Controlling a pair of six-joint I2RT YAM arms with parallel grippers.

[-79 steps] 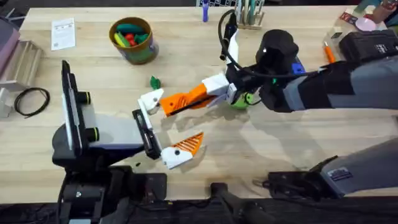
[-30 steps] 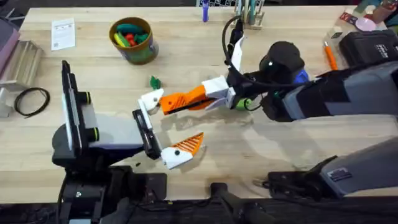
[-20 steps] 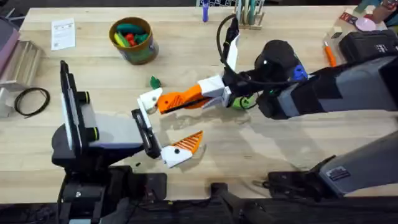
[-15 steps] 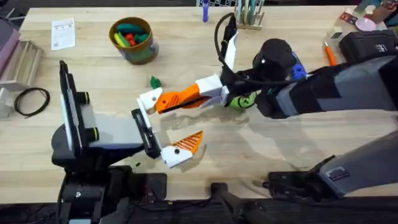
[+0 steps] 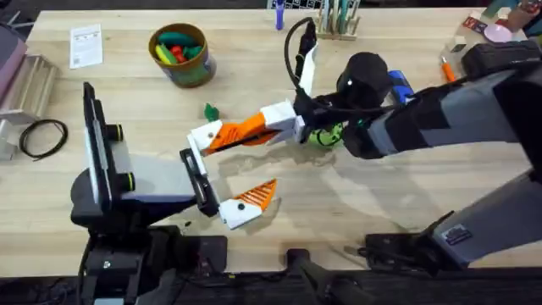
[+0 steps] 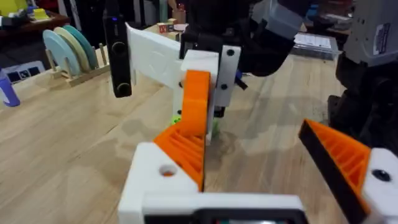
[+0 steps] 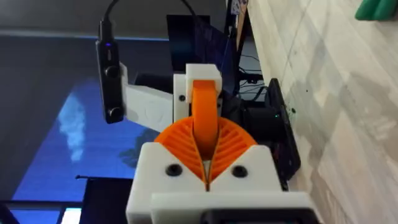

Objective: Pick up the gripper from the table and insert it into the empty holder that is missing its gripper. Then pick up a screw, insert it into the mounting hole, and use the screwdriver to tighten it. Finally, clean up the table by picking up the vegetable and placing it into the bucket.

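The loose orange gripper [image 5: 222, 135] is held in my right gripper [image 5: 246, 132], which is shut on it and reaches across the table [image 5: 279, 68]. Its tip meets the white holder [image 5: 201, 135], the far finger of my left gripper [image 5: 237, 168], which stands wide open. In the right wrist view the orange gripper [image 7: 205, 115] sticks out from my shut pads towards the holder [image 7: 202, 78]. The left wrist view has the orange gripper [image 6: 198, 102] against the holder [image 6: 155, 183]. The dark-green vegetable [image 5: 210, 111] lies near the bucket [image 5: 179, 55]. The blue screwdriver [image 5: 399, 85] peeks out behind the right arm.
A lime-green disc [image 5: 326, 134] lies under the right wrist. A black cable coil [image 5: 42, 137] and a rack [image 5: 30, 85] sit at the left edge, a paper card [image 5: 86, 44] at the back left, and an orange pen-like tool [image 5: 447, 71] at the right.
My right gripper has carried the orange gripper leftward and slightly away from the bases, bringing its tip against the holder. The left arm has stayed put.
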